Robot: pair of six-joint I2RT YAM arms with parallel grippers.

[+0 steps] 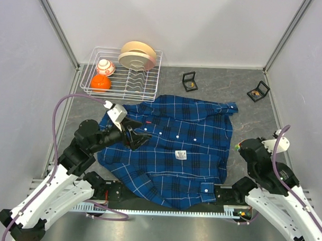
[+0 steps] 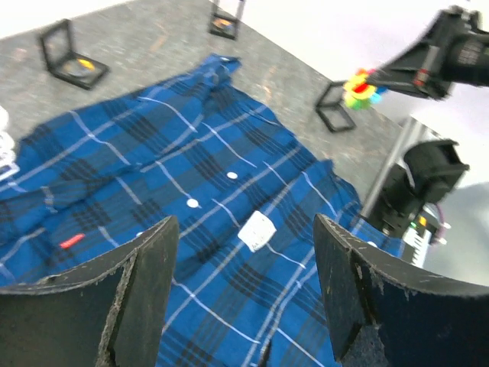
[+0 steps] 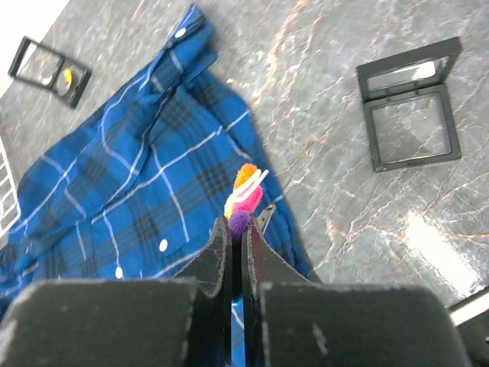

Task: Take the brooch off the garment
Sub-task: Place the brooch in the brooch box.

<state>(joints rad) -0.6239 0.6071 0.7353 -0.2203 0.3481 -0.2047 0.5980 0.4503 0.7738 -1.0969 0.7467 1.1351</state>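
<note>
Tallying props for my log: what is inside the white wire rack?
The rack holds an orange bowl, a white bowl with orange markings and stacked tan dishes. Whatever lies behind the dishes is hidden.

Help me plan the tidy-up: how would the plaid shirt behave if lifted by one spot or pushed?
Probably floppy: the plaid shirt lies rumpled with folded edges, so it would likely drape from the grip. Pushed, it would probably bunch up rather than slide whole across the grey tabletop. It looks like thin, light cloth.
</note>
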